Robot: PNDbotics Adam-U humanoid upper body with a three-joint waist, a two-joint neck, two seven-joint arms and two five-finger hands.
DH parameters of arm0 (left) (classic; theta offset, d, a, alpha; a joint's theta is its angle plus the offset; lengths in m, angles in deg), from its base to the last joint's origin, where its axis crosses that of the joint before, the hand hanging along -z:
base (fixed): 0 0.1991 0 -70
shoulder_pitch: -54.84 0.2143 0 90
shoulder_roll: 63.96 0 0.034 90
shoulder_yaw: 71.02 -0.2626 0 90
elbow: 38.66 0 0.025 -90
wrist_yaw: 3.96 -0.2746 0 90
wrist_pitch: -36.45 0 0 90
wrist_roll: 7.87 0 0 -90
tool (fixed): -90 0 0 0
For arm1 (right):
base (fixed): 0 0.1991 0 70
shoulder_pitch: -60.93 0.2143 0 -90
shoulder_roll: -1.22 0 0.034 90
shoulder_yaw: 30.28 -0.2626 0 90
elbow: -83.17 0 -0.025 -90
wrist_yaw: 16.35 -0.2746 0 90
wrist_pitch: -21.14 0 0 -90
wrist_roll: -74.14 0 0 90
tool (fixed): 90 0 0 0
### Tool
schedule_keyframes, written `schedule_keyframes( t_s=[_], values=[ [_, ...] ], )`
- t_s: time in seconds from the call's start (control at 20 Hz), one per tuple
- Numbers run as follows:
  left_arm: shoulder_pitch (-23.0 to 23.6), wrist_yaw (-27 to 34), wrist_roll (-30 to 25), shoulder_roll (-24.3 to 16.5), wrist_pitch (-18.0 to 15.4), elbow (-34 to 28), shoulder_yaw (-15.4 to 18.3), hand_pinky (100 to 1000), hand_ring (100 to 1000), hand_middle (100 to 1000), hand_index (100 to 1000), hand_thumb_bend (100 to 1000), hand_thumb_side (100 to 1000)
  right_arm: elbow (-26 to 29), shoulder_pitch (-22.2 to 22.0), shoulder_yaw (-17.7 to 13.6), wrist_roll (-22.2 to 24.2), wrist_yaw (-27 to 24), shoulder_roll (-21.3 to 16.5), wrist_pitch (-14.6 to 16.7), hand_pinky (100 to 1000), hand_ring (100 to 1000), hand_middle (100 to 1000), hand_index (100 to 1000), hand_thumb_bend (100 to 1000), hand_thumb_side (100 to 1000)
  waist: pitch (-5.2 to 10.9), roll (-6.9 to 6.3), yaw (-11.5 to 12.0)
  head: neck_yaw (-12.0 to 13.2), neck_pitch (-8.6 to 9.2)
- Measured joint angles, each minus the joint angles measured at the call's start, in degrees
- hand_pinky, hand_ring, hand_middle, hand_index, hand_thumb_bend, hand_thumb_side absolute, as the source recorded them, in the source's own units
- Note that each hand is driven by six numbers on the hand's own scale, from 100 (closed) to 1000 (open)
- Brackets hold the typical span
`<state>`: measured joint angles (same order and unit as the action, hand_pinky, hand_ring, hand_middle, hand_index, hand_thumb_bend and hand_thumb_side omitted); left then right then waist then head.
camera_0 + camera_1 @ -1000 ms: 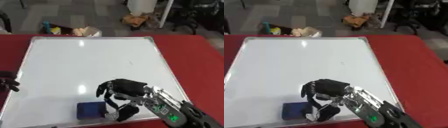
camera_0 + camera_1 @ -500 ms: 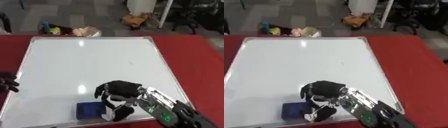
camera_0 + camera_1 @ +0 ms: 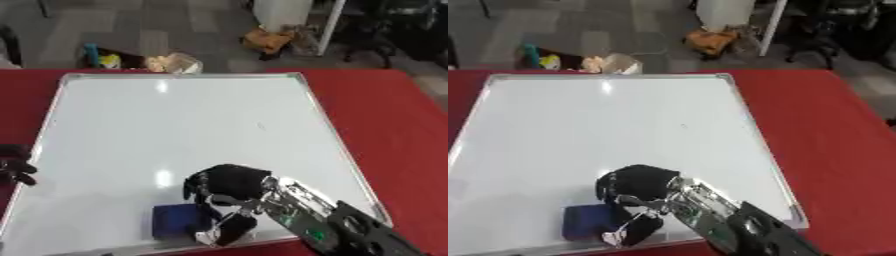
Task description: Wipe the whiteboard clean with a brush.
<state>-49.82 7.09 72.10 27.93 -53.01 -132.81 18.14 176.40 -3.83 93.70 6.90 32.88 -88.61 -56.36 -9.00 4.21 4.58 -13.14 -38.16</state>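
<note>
The whiteboard [image 3: 175, 125] lies flat on a red table, white with a silver frame and one faint small mark [image 3: 260, 126] right of its middle. A dark blue brush [image 3: 175, 221] lies flat on the board near its front edge. My right hand [image 3: 229, 184] comes in from the lower right and hovers at the brush's right end. Its fingers are bent above the brush and its thumb [image 3: 233, 229] is spread below, so the hand is open and does not clasp the brush. My left hand [image 3: 14, 165] rests at the board's left edge, fingers relaxed.
The red table [image 3: 394, 125] runs wide to the right of the board. Beyond the far edge, on the grey floor, lie a crumpled bag [image 3: 175, 62], a blue and yellow object [image 3: 98, 56], a brown bundle [image 3: 267, 39] and chair legs.
My right hand has slid a little lower and closer to the brush's right end. The brush and my left hand have stayed put.
</note>
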Motion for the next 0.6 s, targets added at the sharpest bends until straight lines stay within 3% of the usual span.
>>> schedule_keyframes(
  t_s=[0.6],
  values=[
    [-0.1,0.0,0.0,0.0,0.0,0.0,0.0,480,539,562,658,684,921,-1.9,0.4,0.6,-0.5,3.0,0.5,1.2,696,754,713,283,178,705,0.00,-0.04,0.2,-0.2,0.00]
  ],
)
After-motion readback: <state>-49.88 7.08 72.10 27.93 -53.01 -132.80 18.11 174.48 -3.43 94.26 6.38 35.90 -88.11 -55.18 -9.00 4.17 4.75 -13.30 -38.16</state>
